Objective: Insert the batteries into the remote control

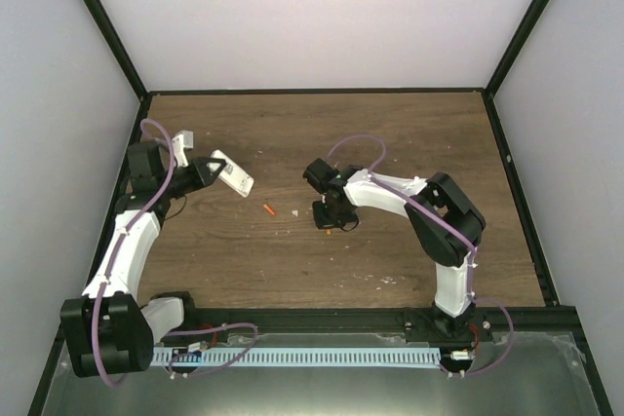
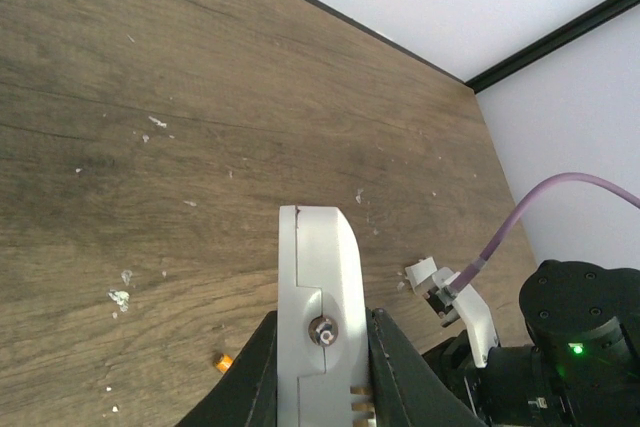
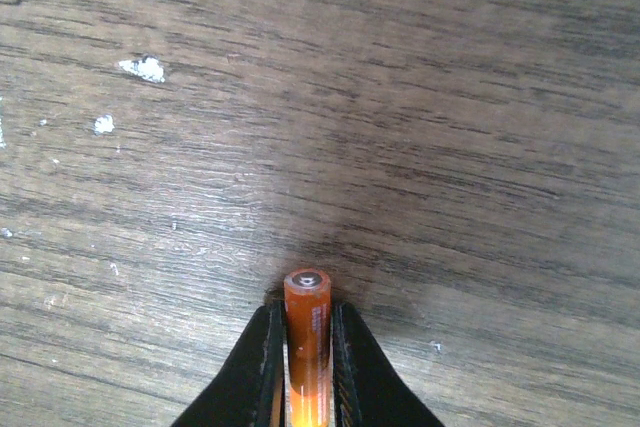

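Right gripper (image 3: pixel 305 339) pinching an orange battery (image 3: pixel 307 305) on the wooden table (image 3: pixel 450 97), left gripper (image 2: pixel 321 352) clamping the white remote control (image 2: pixel 318 257) raised at left; best lifted straight up with a firm grip.

Left claw (image 2: pixel 322 320) raised, clamped on remote control (image 2: pixel 318 252), right claw (image 3: pixel 306 313) low, pinching battery (image 3: pixel 307 292).

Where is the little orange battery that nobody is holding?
Start at the brown wooden table. Look between the two arms, just right of the white remote control in the left tool. The loose battery lies bare on the wood, while the other battery is pinched in the right tool.
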Robot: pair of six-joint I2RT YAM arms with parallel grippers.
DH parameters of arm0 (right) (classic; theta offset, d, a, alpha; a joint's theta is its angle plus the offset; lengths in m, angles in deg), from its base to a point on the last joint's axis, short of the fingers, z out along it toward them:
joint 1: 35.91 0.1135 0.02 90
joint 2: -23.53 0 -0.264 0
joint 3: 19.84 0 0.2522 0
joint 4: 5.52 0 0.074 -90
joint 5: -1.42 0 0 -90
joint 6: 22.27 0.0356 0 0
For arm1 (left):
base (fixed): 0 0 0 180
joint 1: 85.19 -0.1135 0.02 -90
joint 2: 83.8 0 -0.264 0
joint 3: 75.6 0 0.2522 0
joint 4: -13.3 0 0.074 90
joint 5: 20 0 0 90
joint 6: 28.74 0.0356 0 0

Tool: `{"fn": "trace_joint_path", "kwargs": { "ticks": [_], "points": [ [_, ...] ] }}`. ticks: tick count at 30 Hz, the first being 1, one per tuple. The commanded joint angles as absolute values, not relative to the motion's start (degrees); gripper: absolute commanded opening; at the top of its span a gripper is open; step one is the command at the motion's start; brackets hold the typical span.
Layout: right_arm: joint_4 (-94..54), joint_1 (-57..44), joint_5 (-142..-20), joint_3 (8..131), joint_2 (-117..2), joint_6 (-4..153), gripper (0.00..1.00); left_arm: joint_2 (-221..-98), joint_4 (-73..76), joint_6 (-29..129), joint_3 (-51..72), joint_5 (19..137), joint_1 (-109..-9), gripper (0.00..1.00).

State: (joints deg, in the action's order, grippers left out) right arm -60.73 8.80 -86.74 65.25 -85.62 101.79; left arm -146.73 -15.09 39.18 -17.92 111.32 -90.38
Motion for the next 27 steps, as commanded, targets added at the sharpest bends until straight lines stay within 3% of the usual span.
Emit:
{"fn": "trace_joint_path", "kwargs": {
  "ticks": [1,8,14,21,27],
  "points": [
    [-60.15,8.35,-88.15,64.58,-89.72,100.78,0.07,-145.78,-13.4,38.72,-18.91,112.91,-90.07,0.0],
    [-60.4,7.86,-88.58,64.96,-90.19,99.59,0.07,-145.98,-12.35,38.03,-19.3,113.86,-89.8,0.0],
    [-59.78,7.91,-87.92,64.36,-88.21,97.18,0.01,-145.36,-11.62,36.96,-19.37,116.14,-89.78,0.0],
    [-51.69,7.86,-82.0,60.14,-74.73,94.57,0.01,-143.01,-7.59,30.49,-21.27,120.44,-89.69,0.0],
    [-46.05,7.86,-79.36,62.21,-64.45,96.43,0.01,-137.41,10.05,14.71,-30.62,120.48,-89.01,0.0]
  ]
}}
